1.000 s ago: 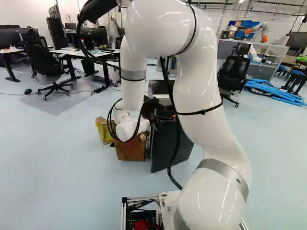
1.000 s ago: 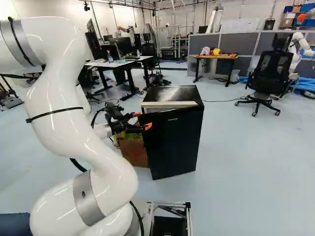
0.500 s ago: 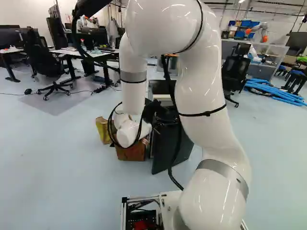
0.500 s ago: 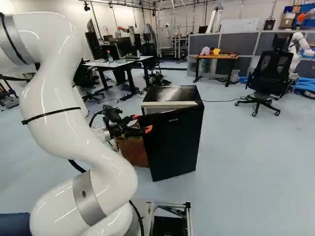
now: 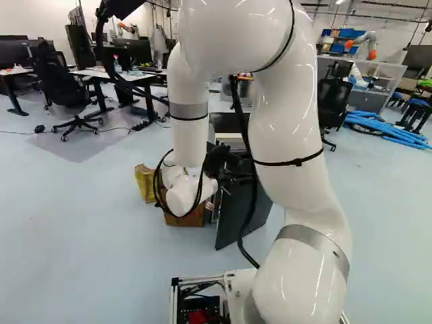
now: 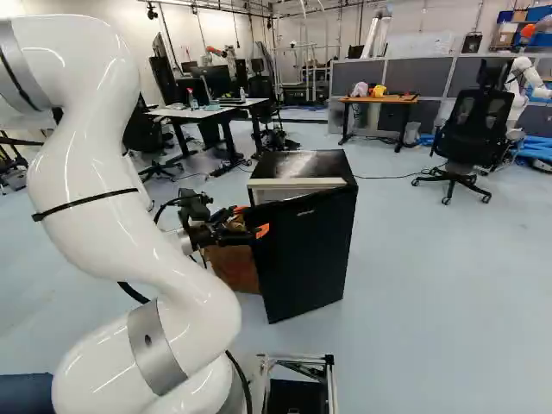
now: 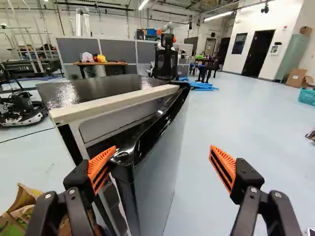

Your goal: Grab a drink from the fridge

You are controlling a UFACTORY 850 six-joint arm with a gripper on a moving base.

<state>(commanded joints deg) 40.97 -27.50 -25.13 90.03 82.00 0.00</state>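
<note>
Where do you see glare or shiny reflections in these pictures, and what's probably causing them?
Wrist view: bright speckled glare on the fridge top, probably from the ceiling lights, and small glints along the open door's black rim; right base view: a pale shine on that same top; both base views: thin bright streaks on the glossy white arm.

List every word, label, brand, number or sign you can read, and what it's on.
No text is legible enough to quote.
Fridge door: small pale mark near its top edge, too small to read.
White board at the back of the right base view: any writing too faint to read.
White plate beside the dark doorway in the wrist view: any print too small to read.
</note>
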